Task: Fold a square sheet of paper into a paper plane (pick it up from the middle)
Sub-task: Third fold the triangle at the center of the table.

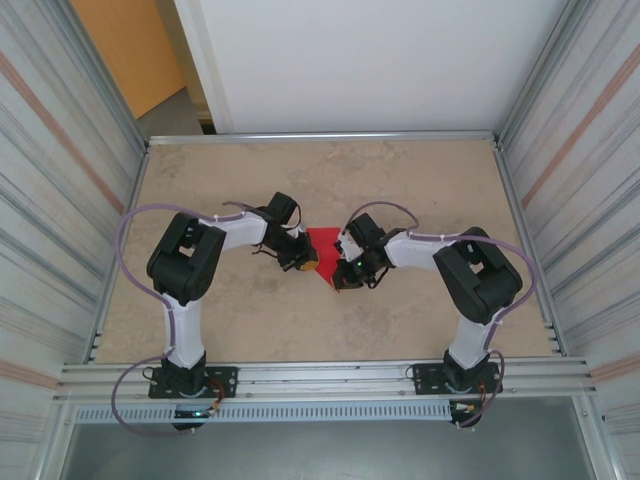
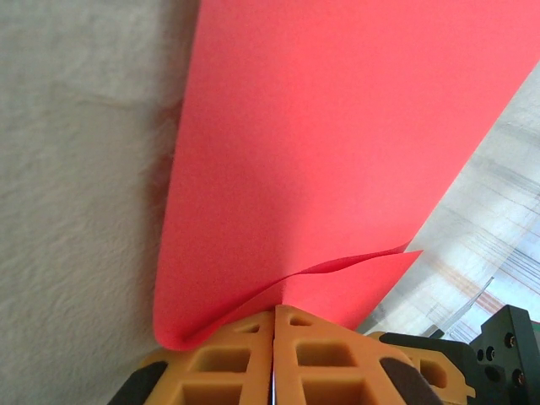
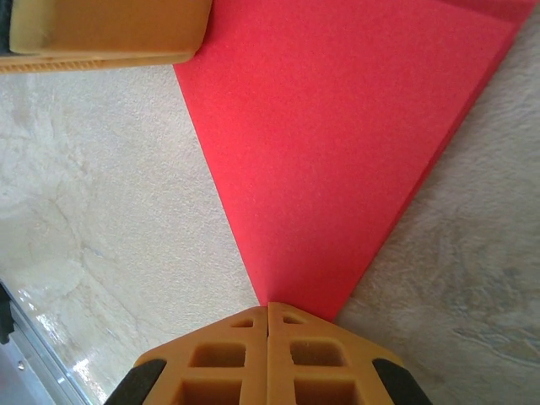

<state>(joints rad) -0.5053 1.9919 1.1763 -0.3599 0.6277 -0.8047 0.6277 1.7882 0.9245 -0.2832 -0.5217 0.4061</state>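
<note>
**Both arms nose-to-nose over the red sheet, mid-table**

Starting at the near rail (image 1: 320, 378): both bases sit bolted there. Each arm rises, elbows outward, then bends in toward the middle so the wrists almost meet, with lilac cables (image 1: 130, 240) looping off the shoulders.

The left gripper (image 1: 306, 262) has its orange fingers (image 2: 228, 363) pressed flat together, pinching an edge of the red paper sheet (image 2: 337, 143). The wrist view shows the paper curling up off the table (image 2: 76, 211) into the fingertips, with one loose layer flapping out to the right.

The right gripper (image 1: 343, 278) is squeezed closed too, its tips right at a pointed corner of the sheet. From the wrist view I honestly can't tell whether that corner is caught between the fingers (image 3: 219, 363) or just touching them. The left gripper's orange finger pokes into the top left of that view.

The sheet lies between the two grippers at the table's centre. From above it looks more like a triangle, partly covered by both wrists, so its full outline is hard to read.

Farther back there's bare beige tabletop, corrugated side walls (image 1: 570, 110), and a white back panel (image 1: 380, 60).
</note>
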